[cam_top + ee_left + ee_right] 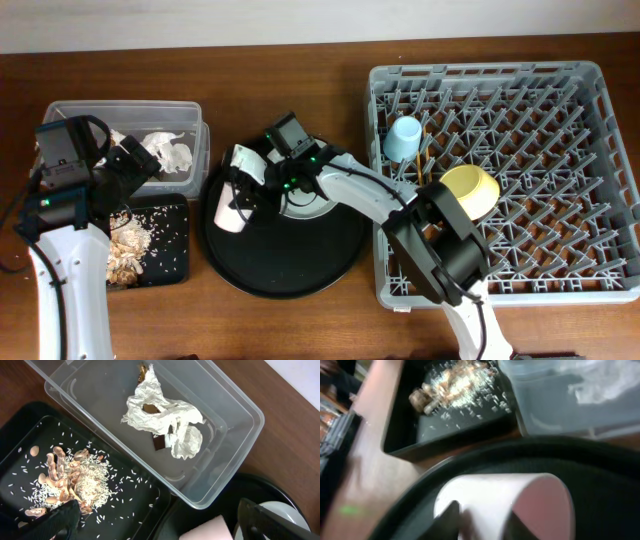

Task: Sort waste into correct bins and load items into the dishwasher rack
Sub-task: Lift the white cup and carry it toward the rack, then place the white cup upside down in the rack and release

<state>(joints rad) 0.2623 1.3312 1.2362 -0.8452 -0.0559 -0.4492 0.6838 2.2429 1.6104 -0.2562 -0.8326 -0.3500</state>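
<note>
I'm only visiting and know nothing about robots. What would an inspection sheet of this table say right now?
Surface: brown wooden table.
Job's things: napkins in the clear tub; food scraps in the flat black tray; light-blue cup and yellow bowl in the rack; pink cup on its side and plate on the round black tray.
Clutter: nothing seen.
Grippers: left gripper open, over the tub and flat tray; right gripper at the pink cup, grip unclear.
Cables: black cable loops at the table's left edge.
Surroundings: pale wall strip beyond the table.
</note>
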